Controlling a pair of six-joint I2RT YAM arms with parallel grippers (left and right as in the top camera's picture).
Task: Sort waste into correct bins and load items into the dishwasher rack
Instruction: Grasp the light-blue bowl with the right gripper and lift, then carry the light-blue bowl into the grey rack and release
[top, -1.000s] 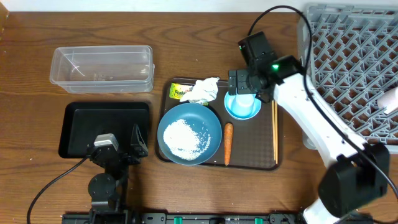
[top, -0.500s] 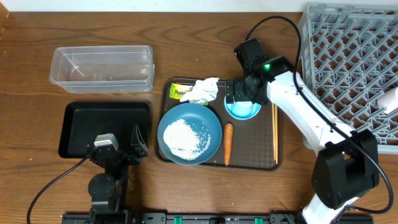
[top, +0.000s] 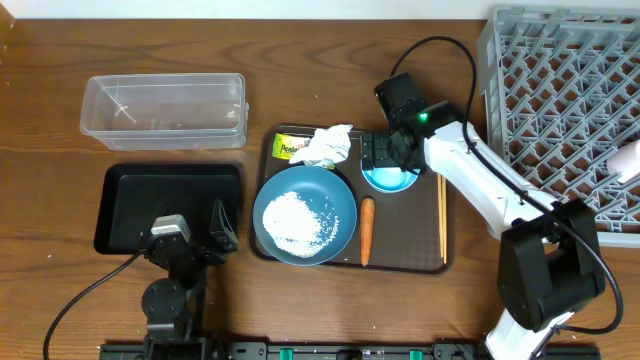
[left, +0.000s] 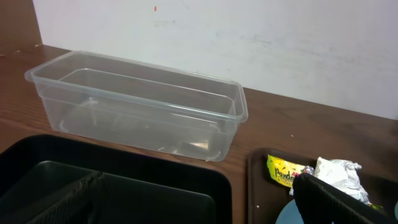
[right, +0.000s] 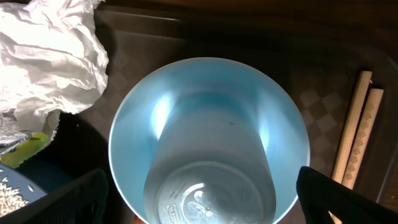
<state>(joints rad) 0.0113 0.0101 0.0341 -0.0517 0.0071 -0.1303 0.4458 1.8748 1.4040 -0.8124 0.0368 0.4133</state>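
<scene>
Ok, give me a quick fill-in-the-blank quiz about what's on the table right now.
The dark-blue plate holds loose white ____.
The carrot lies between that plate and the ____.
The open right gripper hovers over the light-blue ____.
The crumpled napkin lies against the yellow-green ____.
Missing words: rice, chopsticks, bowl, wrapper.

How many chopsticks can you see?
2. The chopsticks lie side by side along the right side of the brown tray, just right of the blue bowl. None seem to be hidden.
</scene>
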